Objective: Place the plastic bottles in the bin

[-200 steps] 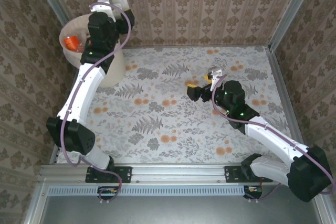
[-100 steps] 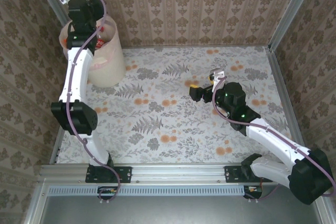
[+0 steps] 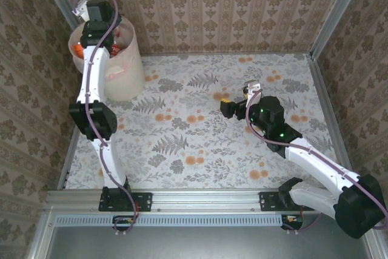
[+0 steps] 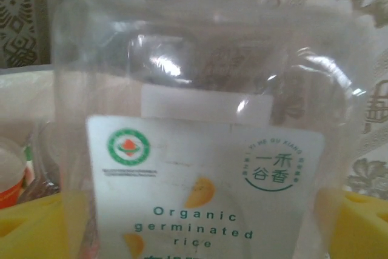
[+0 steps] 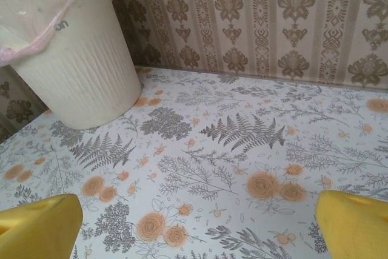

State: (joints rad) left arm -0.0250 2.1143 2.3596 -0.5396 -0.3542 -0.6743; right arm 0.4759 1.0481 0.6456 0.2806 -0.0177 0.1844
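Left gripper (image 4: 194,222): jaws wide, clear "Organic germinated rice" bottle (image 4: 206,150) between the fingers (image 4: 30,225), can't tell if gripped or loose | bin (image 3: 124,74) below gripper | risk: bottle snags on a finger, or bounces off binned bottles (image 3: 77,47) underneath and out of the bin

Clear germinated-rice bottle (image 4: 206,150) blurred, its label cut off at 6 o'clock, left fingertips (image 4: 24,228) cropped at 7 and 5 o'clock, bin (image 5: 73,71) rim clipped at 9 o'clock, its contents partly hidden under left arm (image 3: 92,80)
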